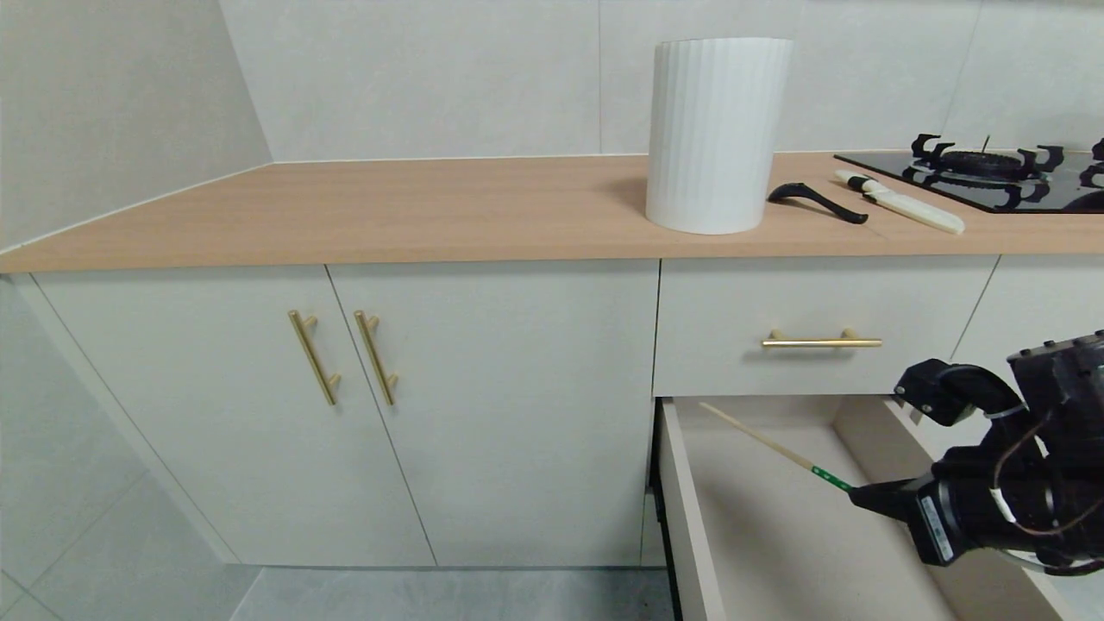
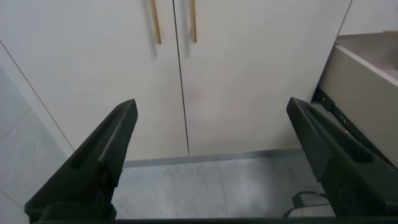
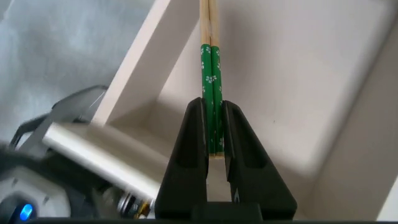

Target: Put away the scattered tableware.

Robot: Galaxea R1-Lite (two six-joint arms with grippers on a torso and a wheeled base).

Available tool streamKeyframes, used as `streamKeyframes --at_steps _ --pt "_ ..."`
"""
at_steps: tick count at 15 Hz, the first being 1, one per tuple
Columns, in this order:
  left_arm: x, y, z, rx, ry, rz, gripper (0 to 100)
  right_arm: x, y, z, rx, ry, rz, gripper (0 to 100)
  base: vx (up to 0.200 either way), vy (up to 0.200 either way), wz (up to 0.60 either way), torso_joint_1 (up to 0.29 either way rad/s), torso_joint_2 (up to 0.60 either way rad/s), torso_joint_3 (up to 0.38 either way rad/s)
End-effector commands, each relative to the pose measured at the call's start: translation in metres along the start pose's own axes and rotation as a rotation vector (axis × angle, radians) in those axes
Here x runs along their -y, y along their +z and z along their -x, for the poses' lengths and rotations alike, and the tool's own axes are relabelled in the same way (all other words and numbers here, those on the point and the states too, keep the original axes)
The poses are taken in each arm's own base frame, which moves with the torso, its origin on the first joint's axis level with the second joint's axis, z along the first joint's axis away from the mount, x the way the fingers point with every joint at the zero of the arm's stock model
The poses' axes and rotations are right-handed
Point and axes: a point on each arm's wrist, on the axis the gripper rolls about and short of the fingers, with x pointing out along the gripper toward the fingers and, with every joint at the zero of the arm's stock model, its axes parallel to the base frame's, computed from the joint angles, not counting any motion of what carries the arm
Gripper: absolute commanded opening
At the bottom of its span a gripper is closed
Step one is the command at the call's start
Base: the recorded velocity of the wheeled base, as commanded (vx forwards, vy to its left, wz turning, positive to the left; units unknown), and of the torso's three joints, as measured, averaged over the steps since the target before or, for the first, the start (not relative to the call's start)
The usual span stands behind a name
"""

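Wood-grain counter (image 1: 388, 207), bearing a ribbed white canister (image 1: 716, 134), a white knife (image 1: 906, 203) and a curved black utensil (image 1: 815, 200); beneath it an open drawer (image 1: 686, 517), smooth beige, flat-floored. Right gripper (image 1: 862, 496) pinching slim wooden chopsticks (image 1: 763, 440), green-banded, angled over the drawer; left gripper (image 2: 211, 109) spread wide, holding nothing, low by the cabinet doors (image 2: 180, 74). Step in hand: stowing the chopsticks, which I judge calls next for lowering and release.

Two chopsticks (image 3: 210, 68), one knife (image 1: 901, 201), one black scoop (image 1: 818, 200), one white canister (image 1: 716, 134)
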Motion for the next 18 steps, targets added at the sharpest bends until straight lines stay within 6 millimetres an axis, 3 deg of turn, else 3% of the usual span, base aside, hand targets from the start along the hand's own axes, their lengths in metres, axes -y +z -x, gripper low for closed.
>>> streamKeyframes --at_steps 1,4,7,10,18 --pt "0.000 0.000 0.000 -0.001 0.000 0.000 100 0.017 0.004 -0.050 -0.063 -0.039 -0.060 0 0.000 0.000 0.00 0.000 0.00 0.000" --pt "0.000 0.000 0.000 -0.001 0.000 -0.001 100 0.016 0.007 -0.097 -0.147 -0.096 -0.159 0 0.000 0.000 0.00 0.000 0.00 0.000" --pt "0.000 0.000 0.000 -0.001 0.000 -0.001 100 0.008 0.001 -0.126 -0.208 -0.088 -0.164 0 0.000 0.000 0.00 0.000 0.00 0.000" --pt "0.000 0.000 0.000 -0.001 0.000 -0.001 100 -0.006 -0.006 -0.165 -0.178 -0.166 -0.281 0 0.000 0.000 0.00 0.000 0.00 0.000" --pt "0.000 0.000 0.000 -0.001 0.000 -0.001 100 -0.006 -0.027 -0.197 -0.213 -0.217 -0.274 0 0.000 0.000 0.00 0.000 0.00 0.000"
